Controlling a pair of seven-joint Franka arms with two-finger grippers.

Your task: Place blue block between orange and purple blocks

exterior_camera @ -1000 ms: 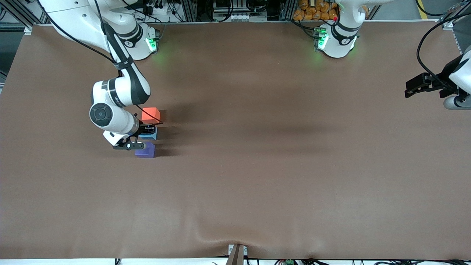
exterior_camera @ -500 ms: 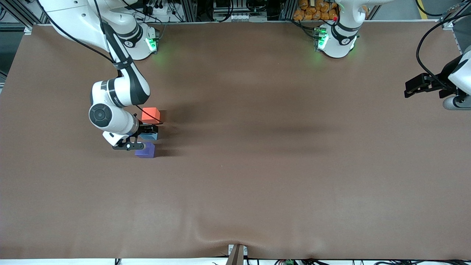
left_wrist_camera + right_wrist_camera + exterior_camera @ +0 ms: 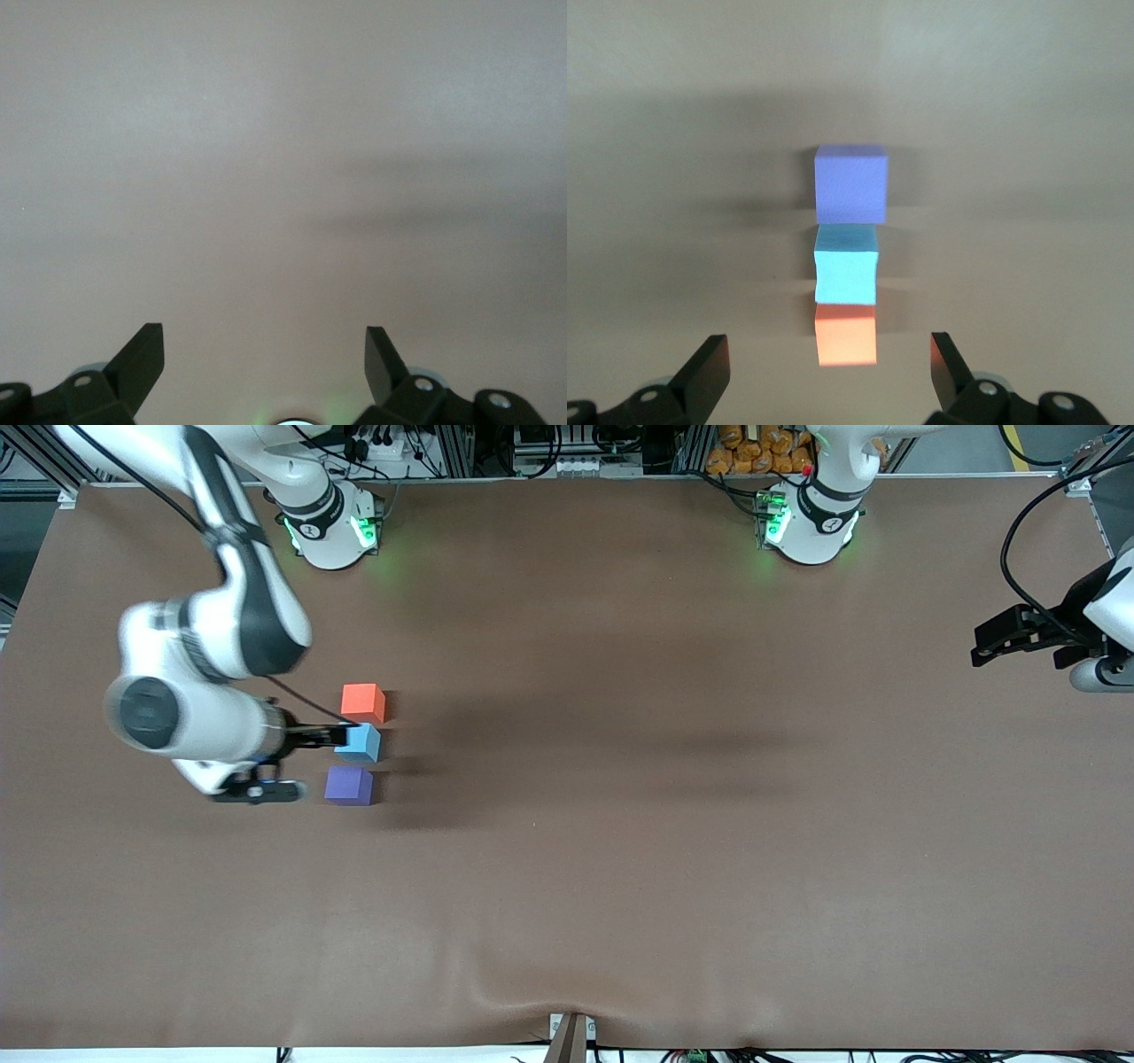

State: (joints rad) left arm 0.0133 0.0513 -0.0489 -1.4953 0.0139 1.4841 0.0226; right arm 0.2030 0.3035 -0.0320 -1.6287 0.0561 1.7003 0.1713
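Blue block (image 3: 359, 742) sat on the table (image 3: 620, 824) between the orange block (image 3: 362, 701) and purple block (image 3: 348, 786), nearly touching both, in a short row. Right gripper (image 3: 292, 762), fingers spread and holding nothing, hung clear of the blue block toward the right arm's end. Left gripper (image 3: 264, 354) waited, released, well apart from the blue block.
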